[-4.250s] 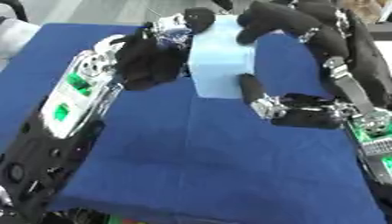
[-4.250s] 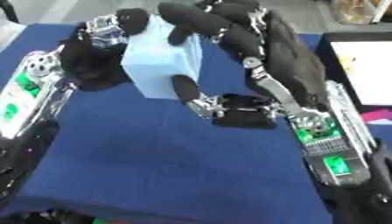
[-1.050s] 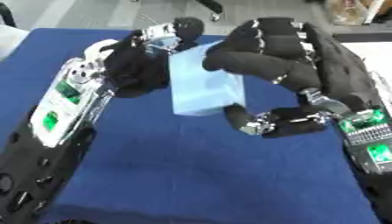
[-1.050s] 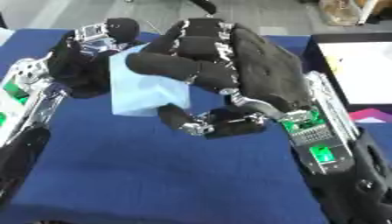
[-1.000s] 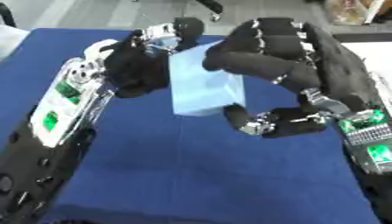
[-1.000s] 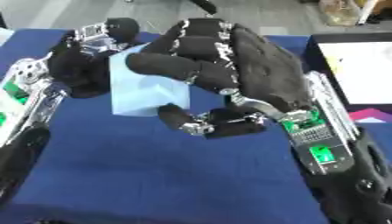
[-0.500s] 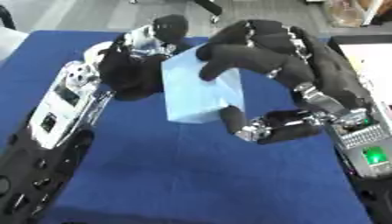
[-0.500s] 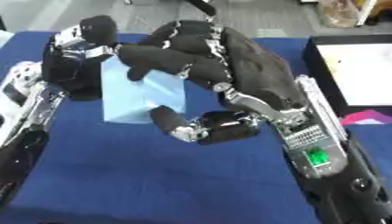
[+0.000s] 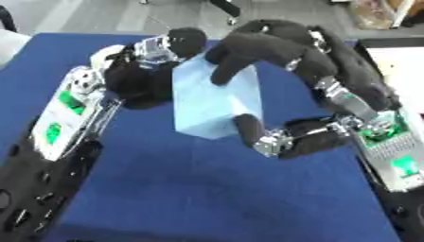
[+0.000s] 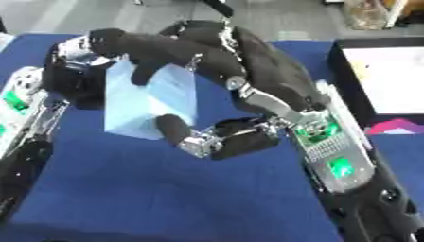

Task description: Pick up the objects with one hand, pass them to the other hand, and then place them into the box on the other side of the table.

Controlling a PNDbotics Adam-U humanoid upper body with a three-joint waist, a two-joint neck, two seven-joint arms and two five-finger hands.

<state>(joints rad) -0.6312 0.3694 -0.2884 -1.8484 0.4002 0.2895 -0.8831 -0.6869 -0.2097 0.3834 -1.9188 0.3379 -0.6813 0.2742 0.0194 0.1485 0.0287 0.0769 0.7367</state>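
A light blue box (image 9: 214, 101) hangs tilted above the blue table (image 9: 207, 189), held between both hands. My right hand (image 10: 248, 71) comes in from the right, its fingers curled over the box's top edge and its thumb (image 10: 186, 134) pressed under the lower corner. My left hand (image 9: 136, 78) sits against the box's left and rear side, with a dark fingertip (image 9: 186, 38) hooked over the top back edge. The rest of the left hand's fingers are hidden behind the box.
A black box with a pale inside (image 10: 385, 78) stands at the table's right edge, and a pink thing (image 10: 397, 126) lies just in front of it. A white object (image 9: 8, 45) shows at the far left edge.
The right hand's fingers have come further over the box's top, and the box has tipped and shifted a little to the left. Both hands stay on it.
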